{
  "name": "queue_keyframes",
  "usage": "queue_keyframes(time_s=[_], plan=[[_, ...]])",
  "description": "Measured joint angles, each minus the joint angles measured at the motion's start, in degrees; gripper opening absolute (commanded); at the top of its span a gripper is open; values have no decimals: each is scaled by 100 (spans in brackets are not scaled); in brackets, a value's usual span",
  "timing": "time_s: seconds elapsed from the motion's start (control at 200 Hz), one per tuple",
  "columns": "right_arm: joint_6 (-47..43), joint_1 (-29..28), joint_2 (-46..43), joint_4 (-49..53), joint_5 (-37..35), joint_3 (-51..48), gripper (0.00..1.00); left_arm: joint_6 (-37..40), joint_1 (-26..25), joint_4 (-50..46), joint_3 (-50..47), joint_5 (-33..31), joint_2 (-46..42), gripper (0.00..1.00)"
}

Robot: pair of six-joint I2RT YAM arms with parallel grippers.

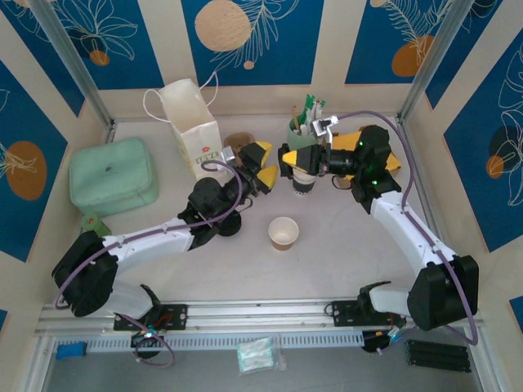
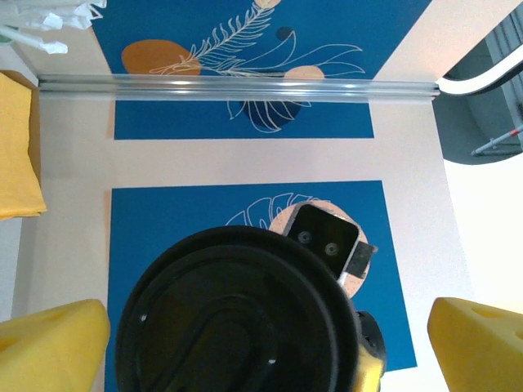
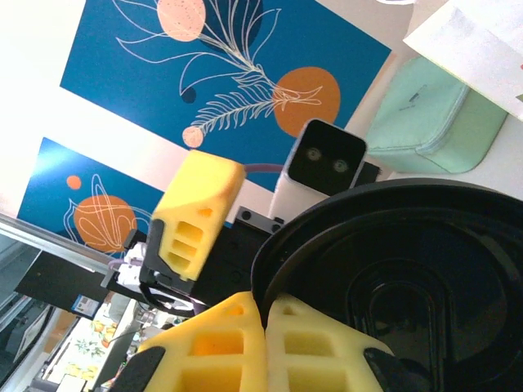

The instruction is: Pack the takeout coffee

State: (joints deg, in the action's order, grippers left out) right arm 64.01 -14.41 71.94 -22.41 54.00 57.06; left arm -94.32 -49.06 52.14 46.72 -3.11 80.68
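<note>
Cup (image 1: 304,183), white over black band

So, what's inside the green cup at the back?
Stirrers and sachets stick up out of the green cup. Whatever sits lower down is hidden by its wall.

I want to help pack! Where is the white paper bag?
In the top view, the white paper bag stands at the back of the table, left of middle, between the green pouch and the cup of stirrers.

No legible text. White paper carrier bag (image 1: 194,126): small red-and-green printed mark on front, too small to read.
</note>
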Motion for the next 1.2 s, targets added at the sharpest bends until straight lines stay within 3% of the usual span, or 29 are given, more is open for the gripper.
queue_keyframes(time_s=[0.53,0.935,1.2], plan=[[74,-164,48,-238,-72,114,0,-328,-26,570,-4,4,413,94],[79,-223,142,-297,-111,144,0,-494,-63,925,81,2,520,83],[76,-225,149,-293,-131,144,0,-592,-72,1064,81,-11,619,70]])
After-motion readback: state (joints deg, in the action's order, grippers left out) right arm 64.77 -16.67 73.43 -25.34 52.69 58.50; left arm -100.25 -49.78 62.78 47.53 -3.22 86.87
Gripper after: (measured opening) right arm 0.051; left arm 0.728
